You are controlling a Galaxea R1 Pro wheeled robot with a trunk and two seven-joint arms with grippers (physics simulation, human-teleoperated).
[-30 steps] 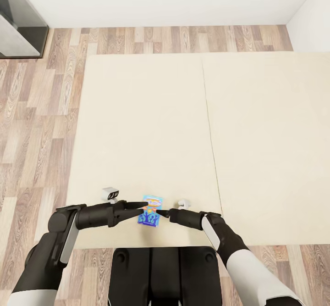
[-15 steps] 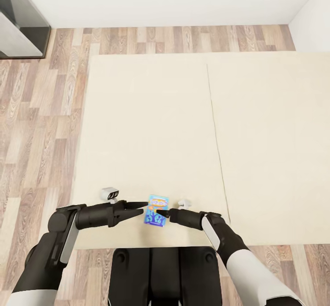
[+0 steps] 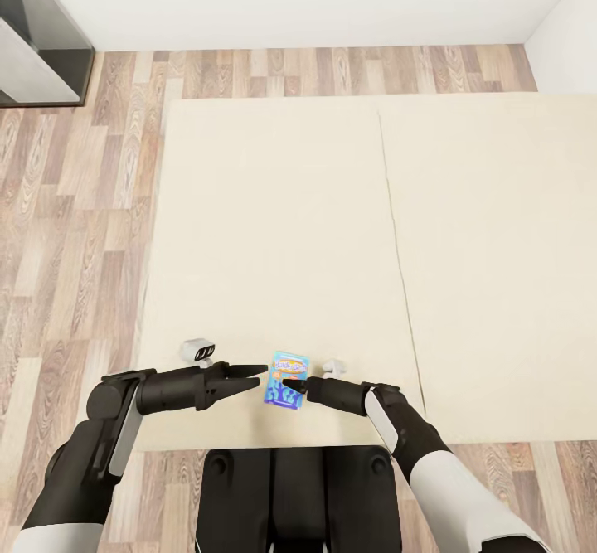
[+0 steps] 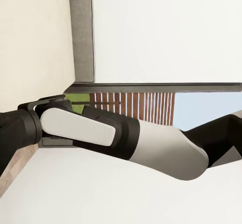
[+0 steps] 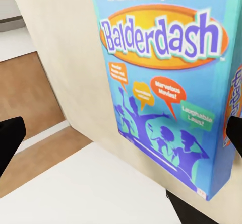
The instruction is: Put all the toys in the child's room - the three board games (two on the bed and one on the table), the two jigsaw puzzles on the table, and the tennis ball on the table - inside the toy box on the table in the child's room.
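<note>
Blue board game (image 3: 287, 379) seen lying flat on bed (image 3: 274, 230), near front edge, between both arms; long axis runs roughly front-to-back, slightly tilted.

Right gripper (image 3: 292, 387): tips at box's right edge, box seen between spread jaws in right wrist view (image 5: 166, 93); grip not confirmed.

Left gripper (image 3: 259, 375): just beside box's left edge, jaws parted, nothing held.

Right arm judged nearer for pickup.

Both my arms are bent inward in front of my trunk, forearms pointing toward each other. My left gripper (image 3: 255, 368) tapers to two dark fingers spread slightly apart, holding nothing. My right gripper (image 3: 290, 387) has its dark fingertips (image 5: 10, 136) set wide around the blue board game (image 3: 287, 379).
</note>
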